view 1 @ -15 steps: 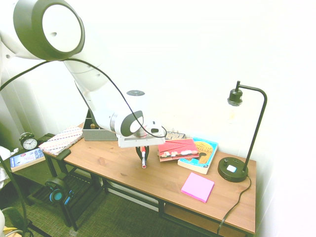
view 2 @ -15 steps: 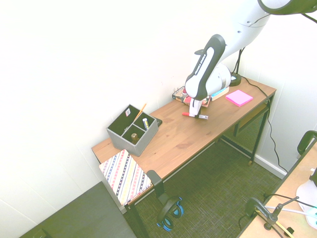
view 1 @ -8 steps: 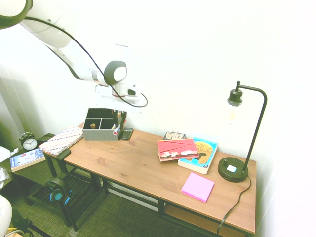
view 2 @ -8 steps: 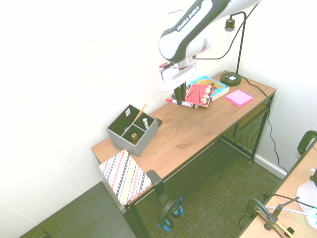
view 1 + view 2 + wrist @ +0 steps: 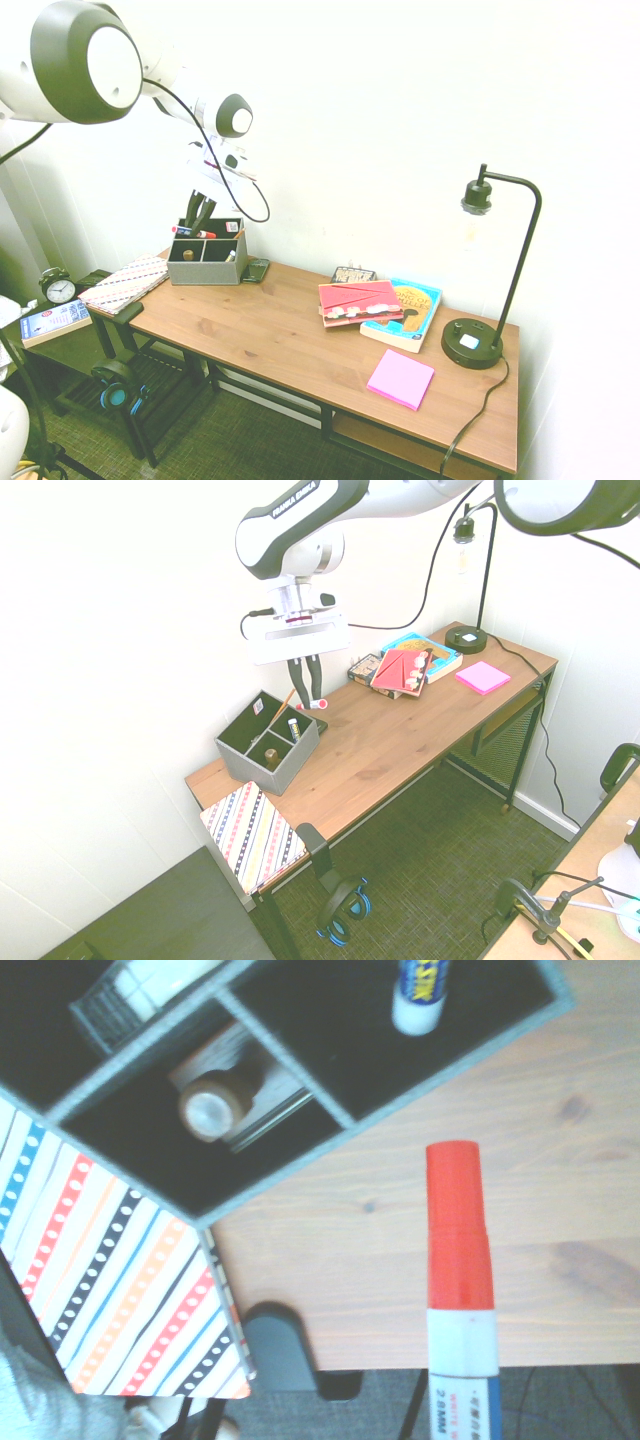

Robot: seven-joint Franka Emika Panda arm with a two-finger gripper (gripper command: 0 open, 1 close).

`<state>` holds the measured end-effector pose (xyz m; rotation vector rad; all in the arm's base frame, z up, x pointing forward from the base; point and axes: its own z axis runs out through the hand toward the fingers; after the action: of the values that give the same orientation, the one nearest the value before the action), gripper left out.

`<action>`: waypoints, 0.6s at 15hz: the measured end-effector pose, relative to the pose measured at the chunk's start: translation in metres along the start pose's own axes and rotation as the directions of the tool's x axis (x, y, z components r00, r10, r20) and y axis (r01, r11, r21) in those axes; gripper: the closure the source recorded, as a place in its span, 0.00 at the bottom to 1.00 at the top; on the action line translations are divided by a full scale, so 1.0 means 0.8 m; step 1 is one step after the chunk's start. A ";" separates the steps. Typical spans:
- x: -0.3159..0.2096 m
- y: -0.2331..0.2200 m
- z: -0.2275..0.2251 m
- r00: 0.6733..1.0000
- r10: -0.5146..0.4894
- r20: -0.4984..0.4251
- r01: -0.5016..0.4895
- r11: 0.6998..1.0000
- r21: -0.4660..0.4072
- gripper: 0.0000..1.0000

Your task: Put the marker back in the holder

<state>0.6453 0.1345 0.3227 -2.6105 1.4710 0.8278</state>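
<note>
The pincer grips the marker crosswise in the air — the holder sits on the desk just below it, slightly to one side, not touching.

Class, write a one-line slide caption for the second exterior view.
Gripper holds the red-capped marker level above the grey holder on the wooden desk.
</note>
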 end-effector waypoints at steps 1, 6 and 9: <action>0.001 -0.010 0.003 0.999 0.028 0.028 -0.028 1.000 -0.001 1.00; 0.033 -0.047 0.029 0.988 0.106 0.109 -0.109 0.994 0.022 1.00; 0.050 -0.054 0.041 0.984 0.122 0.128 -0.127 0.991 0.033 0.00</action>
<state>0.6823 0.1358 0.2660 -2.4087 1.6118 0.9435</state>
